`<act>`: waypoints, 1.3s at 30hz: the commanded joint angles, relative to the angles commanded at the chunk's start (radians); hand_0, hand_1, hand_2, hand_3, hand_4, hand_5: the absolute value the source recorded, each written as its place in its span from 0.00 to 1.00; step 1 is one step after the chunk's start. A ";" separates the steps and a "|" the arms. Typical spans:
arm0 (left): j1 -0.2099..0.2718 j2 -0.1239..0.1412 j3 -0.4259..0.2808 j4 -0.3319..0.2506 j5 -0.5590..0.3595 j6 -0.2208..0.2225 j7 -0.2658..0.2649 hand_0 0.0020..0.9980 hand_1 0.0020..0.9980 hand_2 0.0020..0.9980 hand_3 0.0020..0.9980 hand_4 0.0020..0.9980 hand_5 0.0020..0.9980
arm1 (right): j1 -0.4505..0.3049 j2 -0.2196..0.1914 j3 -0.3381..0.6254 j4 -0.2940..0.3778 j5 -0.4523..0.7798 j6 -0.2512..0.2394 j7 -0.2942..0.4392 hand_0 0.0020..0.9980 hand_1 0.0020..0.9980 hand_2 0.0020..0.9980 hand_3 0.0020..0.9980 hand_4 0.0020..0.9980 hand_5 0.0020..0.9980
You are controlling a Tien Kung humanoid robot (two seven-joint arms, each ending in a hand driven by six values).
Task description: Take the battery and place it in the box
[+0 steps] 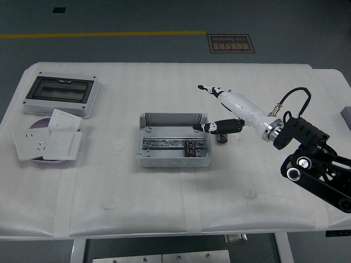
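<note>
Since one battery (190, 149) is seen lying inside the grey box (174, 140), toward its right end, the second battery (222, 137) on the desk (164, 192) is judged the next target. It is found just below the right hand (219, 109), beside the box's right wall, partly hidden, so its long axis cannot be told. The fingers (207, 88) are spread, holding nothing. No left hand is observed.

1 high head view, facing table (164, 197)
</note>
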 joint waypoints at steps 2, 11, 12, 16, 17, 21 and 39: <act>0.000 0.001 -0.002 0.000 0.001 0.000 0.001 0.66 0.67 0.58 0.64 0.67 0.27 | 0.019 -0.015 -0.034 -0.042 0.007 -0.002 0.008 1.00 0.91 0.99 1.00 0.95 0.62; -0.004 0.002 0.005 0.000 -0.004 0.000 0.000 0.66 0.67 0.58 0.64 0.67 0.27 | 0.131 -0.027 -0.219 -0.216 0.031 0.000 0.037 1.00 0.88 0.95 1.00 0.95 0.62; -0.004 0.002 0.004 0.000 -0.003 0.000 0.000 0.66 0.67 0.58 0.64 0.67 0.27 | 0.141 -0.025 -0.240 -0.227 0.032 0.000 0.039 0.99 0.83 0.89 0.95 0.91 0.59; -0.003 0.002 0.003 0.000 -0.001 -0.001 0.002 0.66 0.67 0.58 0.64 0.67 0.27 | 0.175 -0.014 -0.317 -0.267 0.039 0.000 0.047 0.99 0.83 0.89 0.95 0.91 0.59; -0.003 0.002 0.003 0.000 -0.001 -0.001 0.002 0.66 0.67 0.58 0.64 0.67 0.27 | 0.183 -0.011 -0.336 -0.277 0.040 0.000 0.049 0.99 0.83 0.89 0.95 0.91 0.59; -0.004 0.002 0.002 0.000 0.000 -0.001 0.002 0.66 0.67 0.58 0.64 0.67 0.27 | 0.204 0.001 -0.385 -0.300 0.039 0.000 0.052 0.95 0.79 0.83 0.90 0.86 0.55; -0.009 0.000 0.010 0.000 -0.003 -0.001 0.001 0.66 0.66 0.58 0.64 0.67 0.27 | 0.240 0.044 -0.419 -0.356 0.047 0.006 0.052 0.93 0.75 0.81 0.86 0.82 0.54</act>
